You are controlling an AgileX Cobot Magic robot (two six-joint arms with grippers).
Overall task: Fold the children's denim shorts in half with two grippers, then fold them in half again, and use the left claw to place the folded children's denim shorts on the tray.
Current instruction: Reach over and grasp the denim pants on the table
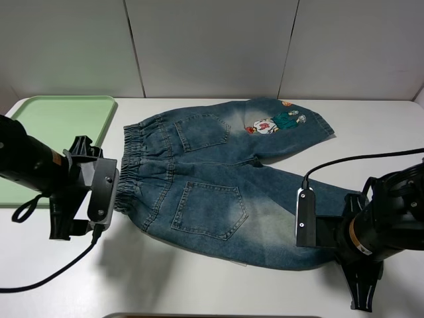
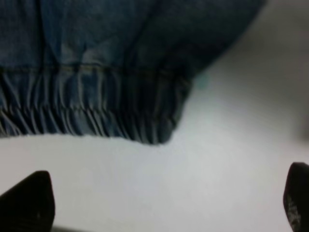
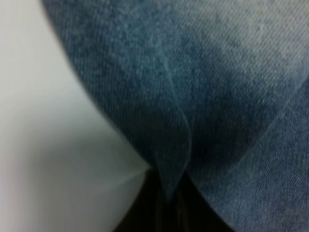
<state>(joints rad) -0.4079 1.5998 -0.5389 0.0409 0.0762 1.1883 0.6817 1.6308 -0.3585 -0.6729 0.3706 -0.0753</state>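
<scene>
Status: the children's denim shorts [image 1: 218, 192] lie spread flat on the white surface [image 1: 199, 285], back pockets up, no fold made. The pale green tray [image 1: 59, 116] sits just off their waistband [image 1: 142, 165] end.

Your right gripper [image 3: 166, 210] has its jaws closed on a pinch of denim at the hem of the leg without the cartoon patch [image 1: 271, 122].

Your left gripper [image 2: 161, 205] hangs just off the waistband corner on that same leg's side, jaws wide apart, holding nothing, clear of the cloth.

Judgement: you are at the pick-up for the first fold, with one grip of two taken.

Left to do: the waistband grip, both halvings, and the left-arm carry to the tray.
</scene>
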